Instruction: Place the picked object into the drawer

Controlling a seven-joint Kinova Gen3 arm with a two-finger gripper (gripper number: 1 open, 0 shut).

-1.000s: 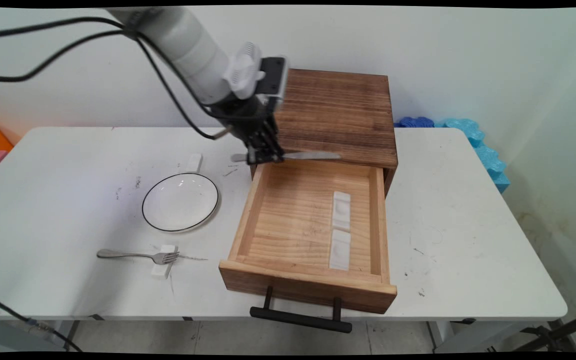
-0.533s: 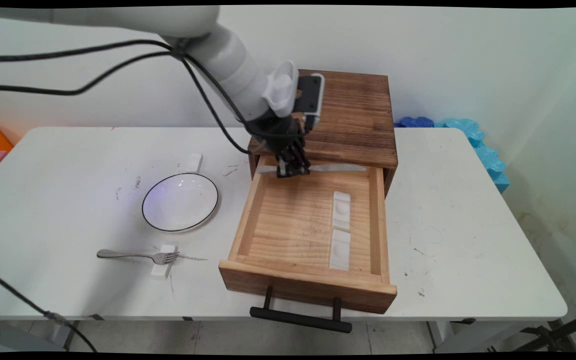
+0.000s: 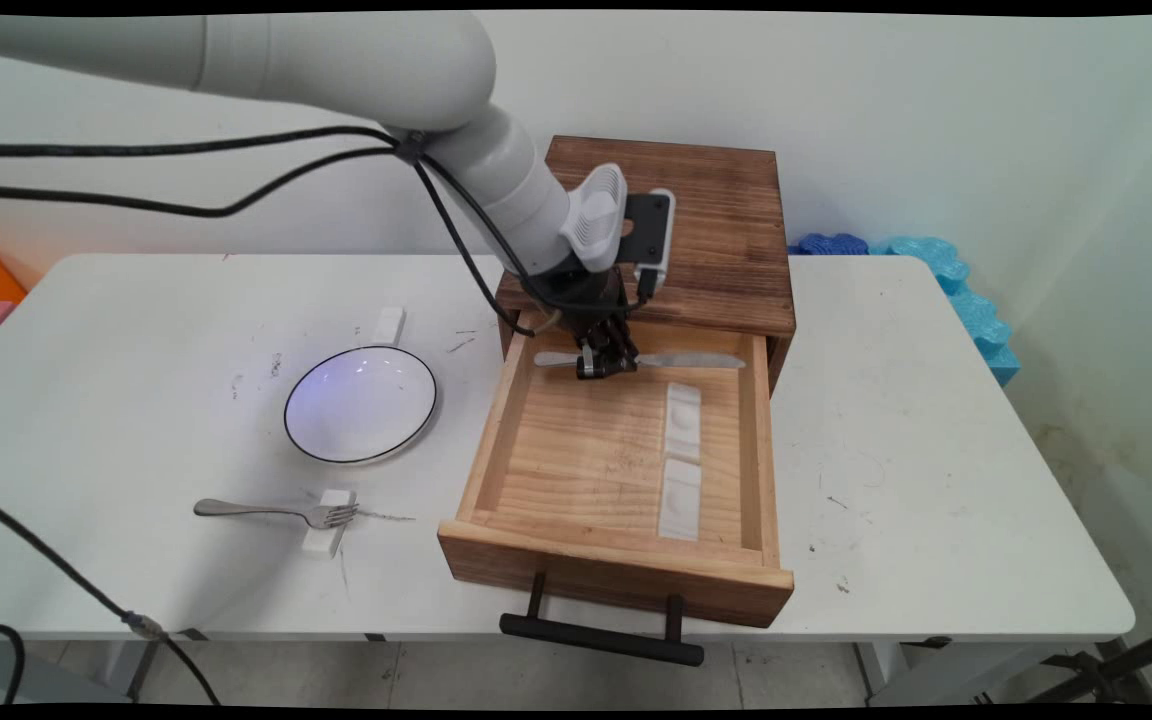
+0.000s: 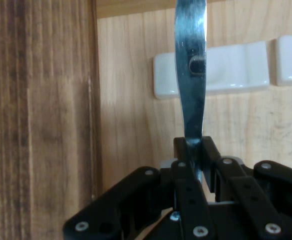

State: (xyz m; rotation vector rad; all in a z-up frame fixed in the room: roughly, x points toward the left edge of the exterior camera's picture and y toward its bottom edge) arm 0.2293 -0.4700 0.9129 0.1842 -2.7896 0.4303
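My black gripper (image 3: 608, 366) is shut on a metal table knife (image 3: 691, 361), held level over the back of the open wooden drawer (image 3: 496, 430). The knife's blade points right, its handle end pokes out to the left. In the hand view the knife (image 4: 191, 75) rises straight from between the fingers (image 4: 188, 192), above the drawer's pale floor. Two white ceramic rests (image 3: 682, 408) (image 3: 680, 497) lie end to end inside the drawer at its right; one white rest (image 4: 236, 67) shows beyond the blade. The dark wooden cabinet (image 3: 696, 220) stands just behind the gripper.
A white bowl with a dark rim (image 3: 360, 403) sits left of the drawer. A fork (image 3: 271, 511) lies with its tines on a small white rest (image 3: 328, 520) near the front left. Another white rest (image 3: 388, 325) lies behind the bowl. The drawer's black handle (image 3: 601, 638) overhangs the table's front edge.
The gripper has carried the knife to the right and down, from the drawer's back left corner to a spot over the drawer's back middle, lower towards its floor.
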